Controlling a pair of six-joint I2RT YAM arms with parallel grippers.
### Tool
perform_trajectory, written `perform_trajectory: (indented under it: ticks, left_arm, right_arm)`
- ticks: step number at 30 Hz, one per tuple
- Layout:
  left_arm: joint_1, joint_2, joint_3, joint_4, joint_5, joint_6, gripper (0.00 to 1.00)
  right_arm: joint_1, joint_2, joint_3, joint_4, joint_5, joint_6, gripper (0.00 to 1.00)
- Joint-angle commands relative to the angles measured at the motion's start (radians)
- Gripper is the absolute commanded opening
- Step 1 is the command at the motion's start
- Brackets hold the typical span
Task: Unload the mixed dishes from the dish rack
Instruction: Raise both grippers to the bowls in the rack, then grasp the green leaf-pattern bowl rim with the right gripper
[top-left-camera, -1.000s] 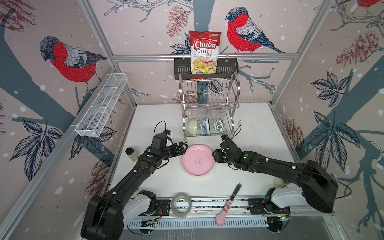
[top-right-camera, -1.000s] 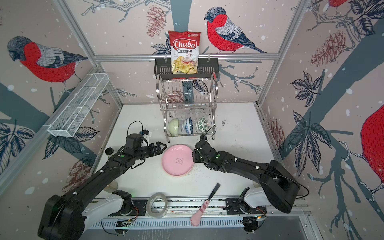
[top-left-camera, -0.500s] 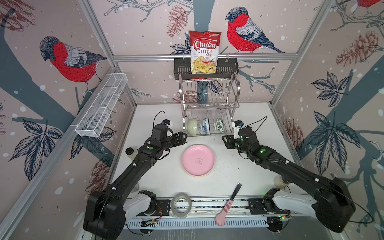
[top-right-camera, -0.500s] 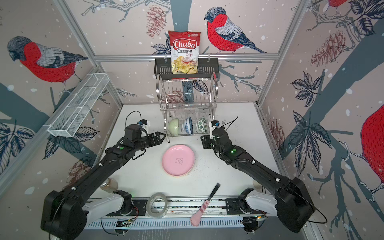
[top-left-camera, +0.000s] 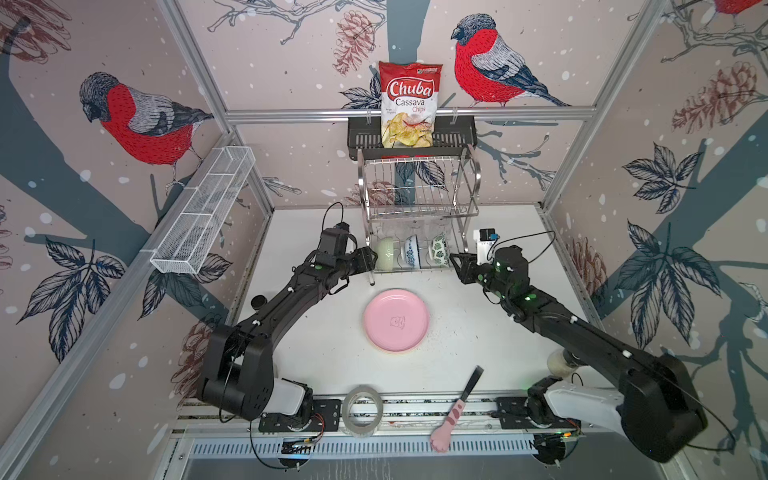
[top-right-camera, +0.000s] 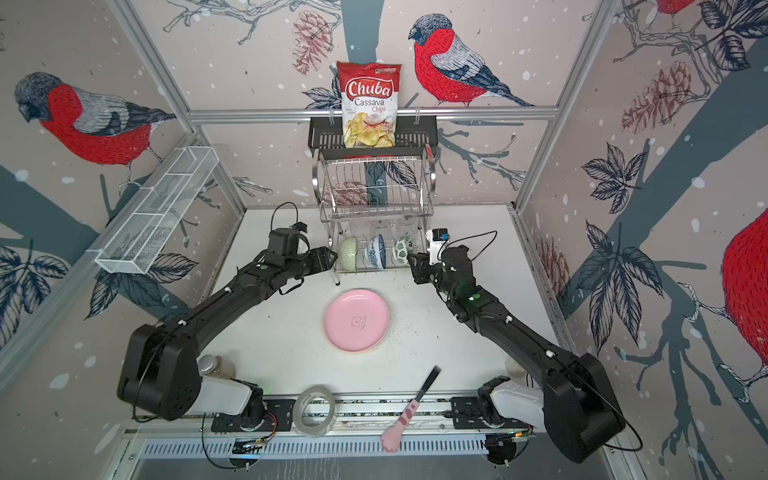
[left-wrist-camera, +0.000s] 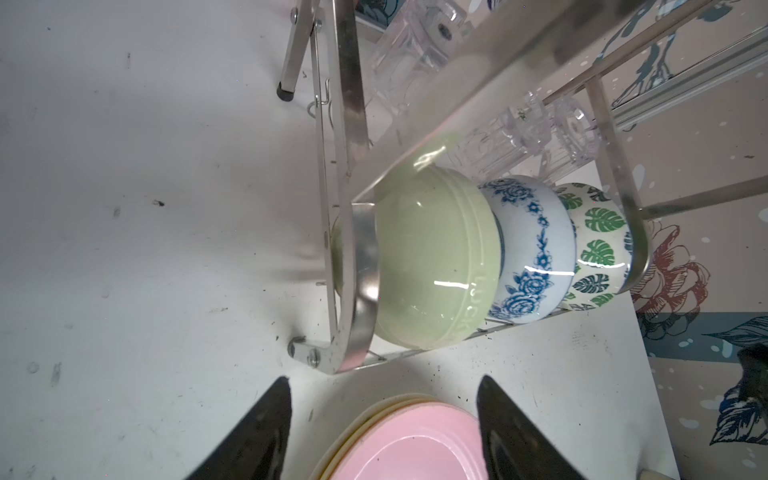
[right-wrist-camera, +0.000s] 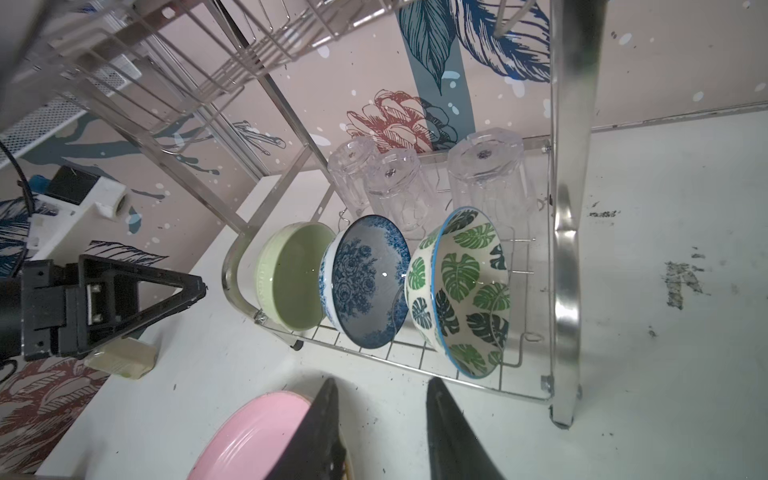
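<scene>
On the lower tier of the dish rack (top-left-camera: 415, 215), both top views give three bowls standing on edge in a row: pale green bowl (top-left-camera: 385, 253), blue-patterned bowl (top-left-camera: 412, 251), leaf-print bowl (top-left-camera: 439, 249). The upper tier's wires mask what sits behind them. The right wrist view resolves it: three clear glasses (right-wrist-camera: 486, 174), upside down, in a row behind the bowls on the same tier. It also looks into the bowl mouths: green plain inside, blue floral inside. The left wrist view gives the bowl backs instead, the green one nearest, with raised lettering on its rim band. Pink plate (top-left-camera: 397, 320) lies flat on the worktop (top-left-camera: 311, 332) in front of the rack, apart from it. The left wrist view shows tan-yellow and cream rims (left-wrist-camera: 374, 409) stacked under it. Left fingers (left-wrist-camera: 262, 436) are spread, nothing between them, just beside the rack's end loop at the green-bowl end; the right wrist view shows a small gap there. Right fingers (right-wrist-camera: 453, 440) are parted more narrowly, empty, near the rack's leaf-bowl end; contact there cannot be judged.
</scene>
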Motion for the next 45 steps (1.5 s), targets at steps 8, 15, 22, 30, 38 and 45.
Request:
perform_trajectory:
  ticks: [8, 15, 22, 30, 38, 45]
  left_arm:
    - [0.032, 0.054, 0.029, 0.003, 0.003, 0.022, 0.62]
    - [0.032, 0.094, 0.049, 0.015, 0.01, 0.017, 0.5]
    - [0.032, 0.121, 0.064, 0.005, 0.011, 0.017, 0.35]
    - [0.032, 0.112, 0.05, -0.015, -0.001, 0.028, 0.28]
    - [0.033, 0.11, 0.041, -0.017, 0.0, 0.028, 0.27]
    - [0.032, 0.112, 0.041, -0.026, -0.004, 0.036, 0.27]
  right_arm:
    - [-0.037, 0.198, 0.11, 0.095, -0.063, -0.054, 0.32]
    - [-0.044, 0.26, 0.132, 0.122, -0.068, -0.059, 0.32]
    - [-0.047, 0.306, 0.147, 0.137, -0.092, -0.057, 0.32]
    - [-0.061, 0.365, 0.193, 0.125, -0.098, -0.053, 0.31]
    - [-0.073, 0.415, 0.221, 0.129, -0.136, -0.039, 0.31]
    - [-0.081, 0.462, 0.224, 0.144, -0.19, 0.009, 0.26]
